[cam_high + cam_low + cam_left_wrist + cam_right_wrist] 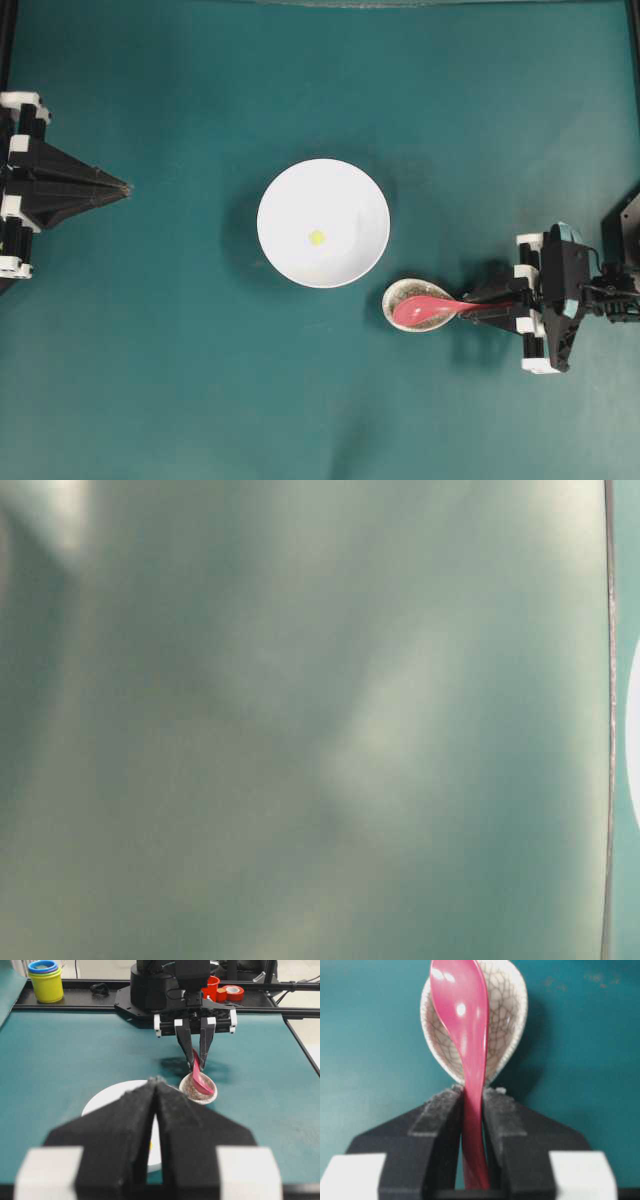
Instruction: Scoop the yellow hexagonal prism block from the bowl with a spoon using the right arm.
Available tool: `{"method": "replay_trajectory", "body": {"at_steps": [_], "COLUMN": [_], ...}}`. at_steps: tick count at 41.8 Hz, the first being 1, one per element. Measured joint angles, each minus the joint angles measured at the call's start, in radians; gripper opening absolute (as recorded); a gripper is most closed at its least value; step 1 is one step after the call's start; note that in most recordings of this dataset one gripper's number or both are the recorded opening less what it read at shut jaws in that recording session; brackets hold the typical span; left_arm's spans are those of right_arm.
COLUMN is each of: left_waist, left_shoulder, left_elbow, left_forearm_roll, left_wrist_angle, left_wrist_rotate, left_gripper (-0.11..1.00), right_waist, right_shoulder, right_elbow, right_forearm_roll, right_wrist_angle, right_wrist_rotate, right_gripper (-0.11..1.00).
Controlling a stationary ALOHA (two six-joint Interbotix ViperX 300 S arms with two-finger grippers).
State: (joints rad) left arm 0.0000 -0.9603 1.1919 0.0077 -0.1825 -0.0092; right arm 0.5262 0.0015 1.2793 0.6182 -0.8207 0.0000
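Right gripper (473, 1105) clamped on spoon (465, 1035) handle, scoop lying in speckled spoon rest (507, 1010). Yellow block (316, 237) sits alone in middle of white bowl (290, 195), just up-left of rest. Left gripper (124, 188) closed, empty, well apart at table (200, 400) edge.

Tiny yellow hexagonal prism block (316, 237) lies mid-bowl (285, 190) — glossy pink-red spoon (425, 309) beside it, scoop resting low.
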Motion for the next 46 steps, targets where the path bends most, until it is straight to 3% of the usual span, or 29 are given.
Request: {"method": "replay_trajectory", "body": {"at_steps": [9, 16, 21, 46], "left_waist": [0.000, -0.002, -0.002, 0.000], "left_shoulder": [0.000, 0.000, 0.000, 0.000], "left_elbow": [0.000, 0.000, 0.000, 0.000], "left_forearm_roll": [0.000, 0.000, 0.000, 0.000], "left_wrist_angle": [-0.003, -0.003, 0.000, 0.000], "left_wrist_rotate": [0.000, 0.000, 0.000, 0.000], "left_gripper": [0.01, 0.01, 0.01, 0.01], "right_waist": [0.000, 0.002, 0.002, 0.002], "right_shoulder": [-0.023, -0.023, -0.023, -0.023], "right_elbow": [0.005, 0.005, 0.005, 0.005], "right_forearm_roll": [0.002, 0.000, 0.000, 0.000], "right_wrist_angle": [0.015, 0.029, 0.029, 0.008], "right_wrist_rotate": [0.000, 0.000, 0.002, 0.000], "right_gripper": [0.19, 0.40, 0.49, 0.49]}}
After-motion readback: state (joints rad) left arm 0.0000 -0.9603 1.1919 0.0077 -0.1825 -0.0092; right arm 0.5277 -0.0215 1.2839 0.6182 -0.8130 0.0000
